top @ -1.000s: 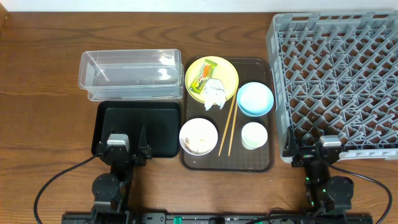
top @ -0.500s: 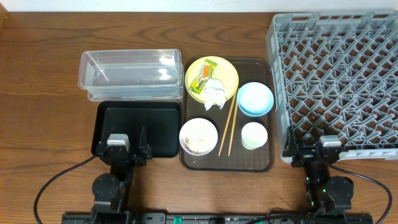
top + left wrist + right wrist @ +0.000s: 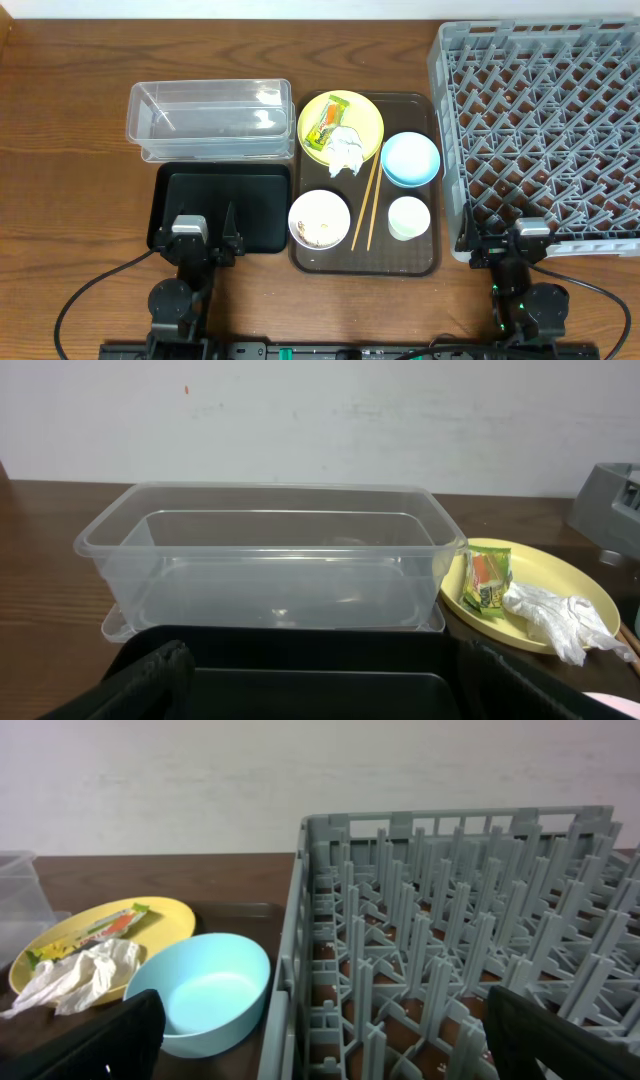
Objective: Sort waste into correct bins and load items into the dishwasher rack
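tissue (image 3: 345, 148) and wrapper (image 3: 327, 121) on plate (image 3: 366, 113)

Shows a clear tub (image 3: 205, 118) just behind a black tray (image 3: 222, 203) at left, a brown serving tray (image 3: 400, 261) centrally bearing a yellow plate (image 3: 366, 114) with snack wrapper (image 3: 327, 122) and tissue (image 3: 345, 150), blue bowl (image 3: 410, 160), white cup (image 3: 408, 218), chopsticks (image 3: 366, 205) and a white bowl (image 3: 297, 211) holding food scraps (image 3: 322, 233), and a grey rack (image 3: 545, 120) at right.

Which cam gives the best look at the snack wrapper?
Left wrist: the snack wrapper is close, print facing the camera, on the yellow plate. Overhead shows it whole but small; right wrist sees it at a shallow angle.
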`<state>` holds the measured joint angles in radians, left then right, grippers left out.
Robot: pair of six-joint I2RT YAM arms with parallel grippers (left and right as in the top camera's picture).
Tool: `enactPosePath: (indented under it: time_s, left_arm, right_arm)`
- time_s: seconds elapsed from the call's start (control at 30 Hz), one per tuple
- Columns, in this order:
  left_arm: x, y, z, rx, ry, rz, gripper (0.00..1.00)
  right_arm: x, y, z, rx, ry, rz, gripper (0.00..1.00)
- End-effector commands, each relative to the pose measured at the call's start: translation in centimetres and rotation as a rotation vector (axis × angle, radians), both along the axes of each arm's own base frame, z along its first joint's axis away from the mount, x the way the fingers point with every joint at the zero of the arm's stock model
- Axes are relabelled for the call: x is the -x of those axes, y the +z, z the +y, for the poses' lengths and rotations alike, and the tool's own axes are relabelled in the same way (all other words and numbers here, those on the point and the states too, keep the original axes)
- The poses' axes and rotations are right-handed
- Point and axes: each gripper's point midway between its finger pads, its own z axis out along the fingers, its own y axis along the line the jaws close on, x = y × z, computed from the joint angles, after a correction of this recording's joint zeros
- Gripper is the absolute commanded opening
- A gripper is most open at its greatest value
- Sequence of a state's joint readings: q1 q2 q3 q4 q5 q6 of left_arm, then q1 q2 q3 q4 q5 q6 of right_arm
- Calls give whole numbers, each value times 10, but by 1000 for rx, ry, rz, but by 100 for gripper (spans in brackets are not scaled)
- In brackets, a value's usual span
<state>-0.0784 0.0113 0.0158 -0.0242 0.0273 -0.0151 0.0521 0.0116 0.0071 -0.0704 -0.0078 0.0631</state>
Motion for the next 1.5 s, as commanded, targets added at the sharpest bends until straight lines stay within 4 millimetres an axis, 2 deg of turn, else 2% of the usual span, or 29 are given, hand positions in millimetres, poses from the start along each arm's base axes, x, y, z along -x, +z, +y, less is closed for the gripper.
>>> enactPosePath:
  time_s: [0.0, 0.23, 0.43, 0.57, 0.7, 0.8, 0.97, 1.07, 1.17, 1.27, 1.37, 1.47]
  left_arm:
    - [1, -16, 4, -2, 19, 67, 87]
    - [-2, -6, 3, 0, 21, 135, 87]
    - [-10, 4, 3, 37, 37, 359, 87]
    - [-25, 21, 0, 31, 34, 487, 87]
    - [-37, 32, -12, 44, -20, 656, 87]
    - [-36, 31, -19, 55, -51, 832, 87]
    - [-27, 25, -19, 44, -38, 1079, 87]
    - [-30, 18, -26, 68, -68, 1119, 87]
    - [-38, 21, -47, 146, -173, 1094, 87]
    - [-56, 34, -64, 209, -235, 1007, 87]
    - [-77, 43, -71, 199, -234, 920, 87]
    - [-96, 52, -92, 180, -278, 840, 87]
  right_arm:
    - [0, 0, -2, 14, -17, 0, 99]
    - [1, 2, -7, 17, -44, 16, 99]
    - [0, 13, -18, 34, -110, 105, 99]
    - [-7, 16, -18, 47, -108, 226, 99]
    - [-18, 20, -17, 67, -105, 389, 99]
    - [-26, 21, -17, 83, -102, 520, 99]
    - [-39, 20, -15, 107, -95, 733, 99]
    - [-48, 18, -14, 114, -92, 800, 99]
    - [-51, 15, -14, 116, -88, 840, 99]
    - [-52, 16, -12, 111, -79, 835, 99]
    - [-53, 17, -12, 110, -79, 826, 99]
    - [-53, 17, -12, 110, -78, 827, 99]
